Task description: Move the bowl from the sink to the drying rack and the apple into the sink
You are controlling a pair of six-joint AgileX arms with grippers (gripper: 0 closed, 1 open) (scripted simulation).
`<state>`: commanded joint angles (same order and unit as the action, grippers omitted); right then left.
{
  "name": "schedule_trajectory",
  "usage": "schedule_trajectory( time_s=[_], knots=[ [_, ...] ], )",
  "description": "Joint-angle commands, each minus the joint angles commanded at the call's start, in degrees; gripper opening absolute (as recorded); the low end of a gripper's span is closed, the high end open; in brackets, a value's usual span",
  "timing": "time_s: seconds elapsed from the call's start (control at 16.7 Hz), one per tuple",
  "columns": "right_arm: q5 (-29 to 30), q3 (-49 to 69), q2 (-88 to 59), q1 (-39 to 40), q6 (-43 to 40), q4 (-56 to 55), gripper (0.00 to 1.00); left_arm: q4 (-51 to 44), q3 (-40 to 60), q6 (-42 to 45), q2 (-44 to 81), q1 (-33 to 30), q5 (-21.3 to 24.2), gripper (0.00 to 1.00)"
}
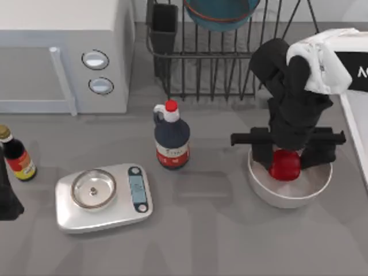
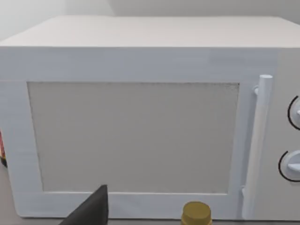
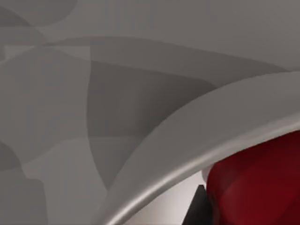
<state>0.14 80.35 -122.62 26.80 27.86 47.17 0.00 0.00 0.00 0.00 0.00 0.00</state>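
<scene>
The dark teal bowl (image 1: 221, 14) rests in the black wire drying rack (image 1: 230, 69) at the back. Toward the right, the red apple (image 1: 284, 165) sits inside a plain white bowl (image 1: 287, 192). My right gripper (image 1: 287, 155) reaches down into that white bowl, its fingers pressed against both sides of the apple. In the right wrist view the apple (image 3: 258, 187) fills one corner, close beside the white bowl's rim (image 3: 187, 164). The sink's pale rim (image 1: 355, 135) runs along the right edge. My left gripper (image 1: 6, 198) is parked at the far left.
A white microwave (image 1: 63, 52) stands at the back left and also faces the left wrist camera (image 2: 140, 136). A dark bottle with a red cap (image 1: 171, 138) stands mid-table. A kitchen scale (image 1: 103, 198) and a small sauce bottle (image 1: 17, 158) are front left.
</scene>
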Motion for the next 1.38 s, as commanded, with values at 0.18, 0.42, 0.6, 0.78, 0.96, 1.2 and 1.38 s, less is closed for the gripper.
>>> schedule_trajectory(
  time_s=[0.18, 0.42, 0.6, 0.78, 0.96, 1.2, 1.38],
  knots=[
    [0.0, -1.3, -0.9, 0.1, 0.1, -1.7, 1.00, 0.0, 0.0, 0.0, 0.0, 0.0, 0.0, 1.00],
    [0.0, -1.3, -0.9, 0.1, 0.1, -1.7, 0.85, 0.0, 0.0, 0.0, 0.0, 0.0, 0.0, 1.00],
    [0.0, -1.3, -0.9, 0.1, 0.1, -1.7, 0.62, 0.0, 0.0, 0.0, 0.0, 0.0, 0.0, 1.00],
    [0.0, -1.3, -0.9, 0.1, 0.1, -1.7, 0.40, 0.0, 0.0, 0.0, 0.0, 0.0, 0.0, 1.00],
    [0.0, -1.3, -0.9, 0.1, 0.1, -1.7, 0.17, 0.0, 0.0, 0.0, 0.0, 0.0, 0.0, 1.00],
    [0.0, -1.3, -0.9, 0.1, 0.1, -1.7, 0.00, 0.0, 0.0, 0.0, 0.0, 0.0, 0.0, 1.00],
    [0.0, -1.3, -0.9, 0.1, 0.1, -1.7, 0.00, 0.0, 0.0, 0.0, 0.0, 0.0, 0.0, 1.00]
  ],
)
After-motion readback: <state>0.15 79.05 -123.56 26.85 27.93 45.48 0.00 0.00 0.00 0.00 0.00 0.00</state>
